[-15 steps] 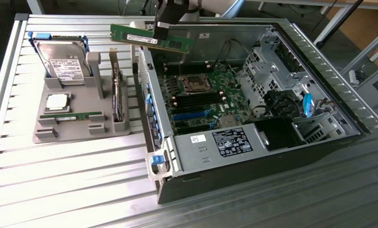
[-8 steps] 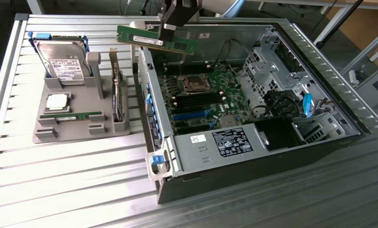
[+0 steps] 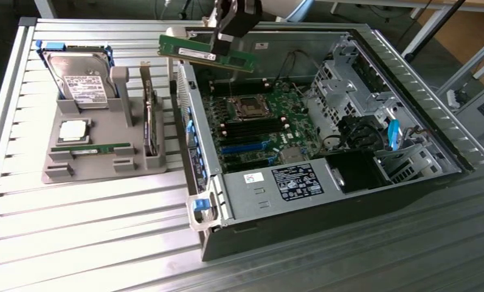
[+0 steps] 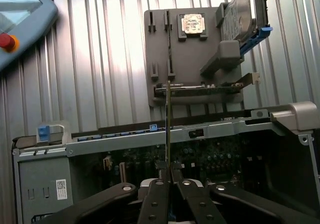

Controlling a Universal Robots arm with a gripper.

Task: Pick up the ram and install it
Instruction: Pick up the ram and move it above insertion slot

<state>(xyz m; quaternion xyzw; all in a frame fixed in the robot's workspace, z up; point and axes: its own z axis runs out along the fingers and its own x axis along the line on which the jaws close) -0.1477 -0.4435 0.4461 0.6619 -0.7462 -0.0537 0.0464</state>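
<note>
The ram (image 3: 205, 53) is a long green circuit-board stick held in the air above the far left corner of the open computer case (image 3: 436, 128). My gripper (image 3: 224, 47) is shut on its upper edge, near the stick's middle. The stick hangs roughly level, above and behind the motherboard (image 3: 287, 115) and its dark memory slots (image 3: 254, 129). In the wrist view the ram (image 4: 168, 124) shows edge-on as a thin vertical strip rising from between my gripper (image 4: 169, 173) fingers, with the case's side rail below it.
A grey holder (image 3: 104, 167) stands at the exterior view's left of the case, carrying a hard drive (image 3: 84, 79), a square silver processor chip (image 3: 73, 130) and another green stick (image 3: 92, 148). A pendant with a red button (image 4: 7, 41) lies on the slatted table.
</note>
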